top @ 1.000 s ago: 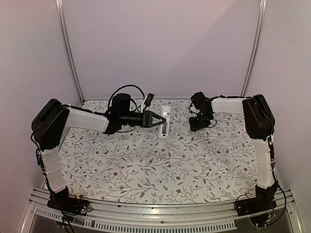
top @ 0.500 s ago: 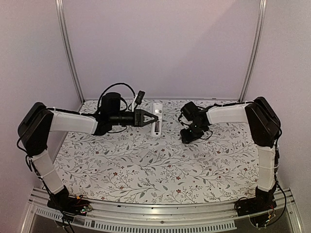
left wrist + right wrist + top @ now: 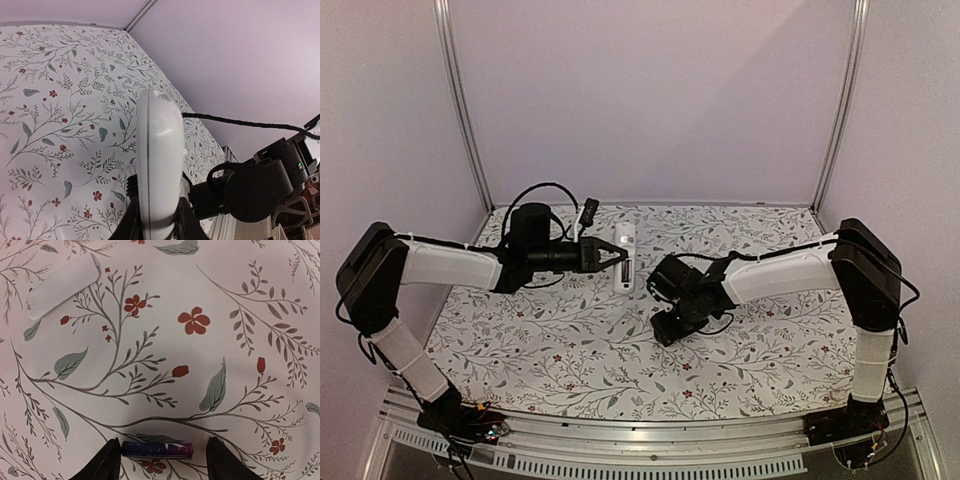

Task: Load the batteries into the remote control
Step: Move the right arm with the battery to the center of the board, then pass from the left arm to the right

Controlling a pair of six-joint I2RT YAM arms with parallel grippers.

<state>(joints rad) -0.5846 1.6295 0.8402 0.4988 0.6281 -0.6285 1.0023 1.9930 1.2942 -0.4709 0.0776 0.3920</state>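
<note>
My left gripper (image 3: 610,256) is shut on the white remote control (image 3: 624,256) and holds it above the table, left of centre. In the left wrist view the remote (image 3: 159,160) stands on edge between my black fingers (image 3: 131,226). My right gripper (image 3: 665,325) points down at the table near the middle. In the right wrist view it (image 3: 165,456) is open, with one dark purple battery (image 3: 157,450) lying on the cloth between the fingertips (image 3: 111,460), its left end at the left finger. The second battery is out of view.
A flat white rounded plastic piece (image 3: 62,286) lies on the floral cloth (image 3: 570,350) beyond the battery. Walls and metal posts (image 3: 460,110) close in the back and sides. The right arm's black body (image 3: 260,190) shows behind the remote.
My left gripper has carried the remote to the left and a little nearer. My right arm has swung left and nearer and come low over the battery.
</note>
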